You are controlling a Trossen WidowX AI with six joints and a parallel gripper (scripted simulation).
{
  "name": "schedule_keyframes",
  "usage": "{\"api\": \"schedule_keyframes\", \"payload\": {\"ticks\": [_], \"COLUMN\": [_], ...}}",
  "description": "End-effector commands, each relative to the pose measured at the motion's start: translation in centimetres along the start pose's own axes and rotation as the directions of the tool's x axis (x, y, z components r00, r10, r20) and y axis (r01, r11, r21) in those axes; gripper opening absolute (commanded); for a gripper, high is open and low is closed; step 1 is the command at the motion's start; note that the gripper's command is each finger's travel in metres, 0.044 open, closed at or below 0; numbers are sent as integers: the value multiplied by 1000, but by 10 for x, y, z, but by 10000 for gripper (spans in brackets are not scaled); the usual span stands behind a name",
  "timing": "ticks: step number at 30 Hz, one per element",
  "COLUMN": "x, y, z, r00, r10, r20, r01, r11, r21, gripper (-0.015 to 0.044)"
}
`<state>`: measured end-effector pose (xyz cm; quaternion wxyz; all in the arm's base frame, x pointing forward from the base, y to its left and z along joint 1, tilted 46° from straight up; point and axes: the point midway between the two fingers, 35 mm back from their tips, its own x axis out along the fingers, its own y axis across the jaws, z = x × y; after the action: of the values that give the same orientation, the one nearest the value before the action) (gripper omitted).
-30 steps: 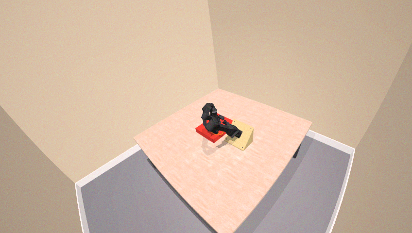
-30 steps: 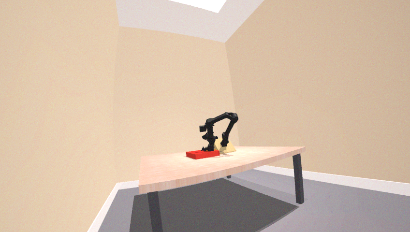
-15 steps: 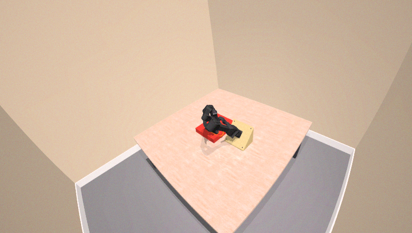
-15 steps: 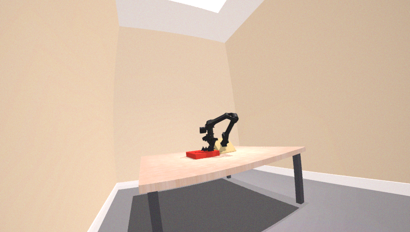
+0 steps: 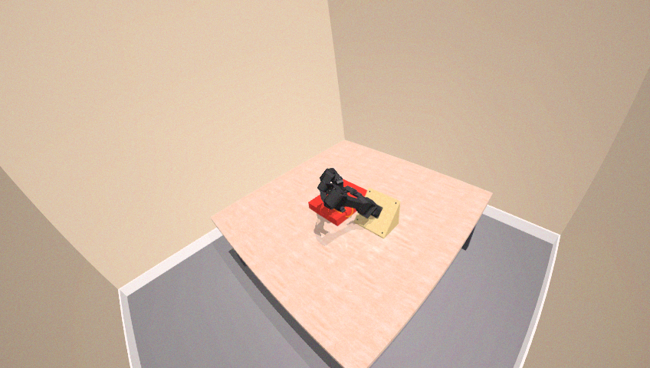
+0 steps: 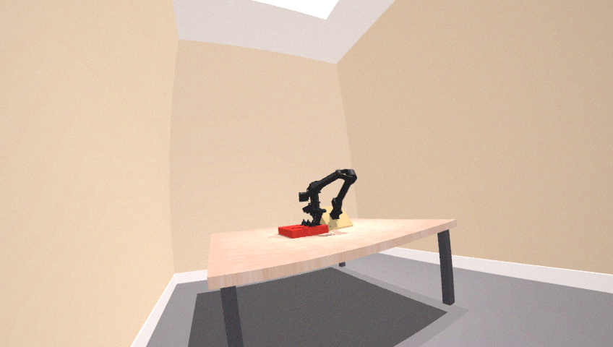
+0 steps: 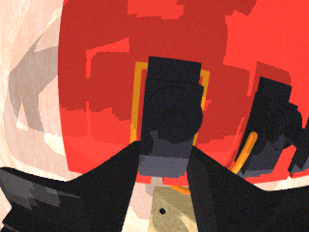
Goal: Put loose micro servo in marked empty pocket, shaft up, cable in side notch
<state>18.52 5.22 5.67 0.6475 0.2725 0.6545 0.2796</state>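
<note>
In the wrist view my gripper (image 7: 164, 150) is shut on the dark micro servo (image 7: 170, 106), which stands over the orange-outlined pocket (image 7: 135, 100) in the red deck (image 7: 110, 39) (image 5: 330, 218) (image 6: 296, 232). The orange outline shows on both sides of the servo body. The servo's round output shaft faces the camera. I cannot tell how deep the servo sits. Another dark servo (image 7: 273, 130) stands in the deck to the right, with an orange cable (image 7: 246, 151) beside it. In the top and exterior views the gripper (image 5: 335, 200) (image 6: 309, 223) is low over the deck.
A tan wedge-shaped block (image 5: 385, 218) (image 6: 340, 221) carries the arm's base right next to the deck. The wooden table (image 5: 356, 282) (image 6: 301, 253) spreads out around them; its front edge is far from the deck.
</note>
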Motion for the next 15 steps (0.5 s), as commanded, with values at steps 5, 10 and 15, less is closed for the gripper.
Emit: {"api": "schedule_keyframes", "payload": {"ticks": [5,10,15], "x": [0,-11,-35], "y": [0,-1,0], "z": [0,0,-1], "r00": [1000,1000,1000], "r10": [2,0,1], "r20": [3,3,3], "r01": [-2,0,-1], "r11": [1000,1000,1000], "r21": [6,7,7], "gripper": [158,187,187]}}
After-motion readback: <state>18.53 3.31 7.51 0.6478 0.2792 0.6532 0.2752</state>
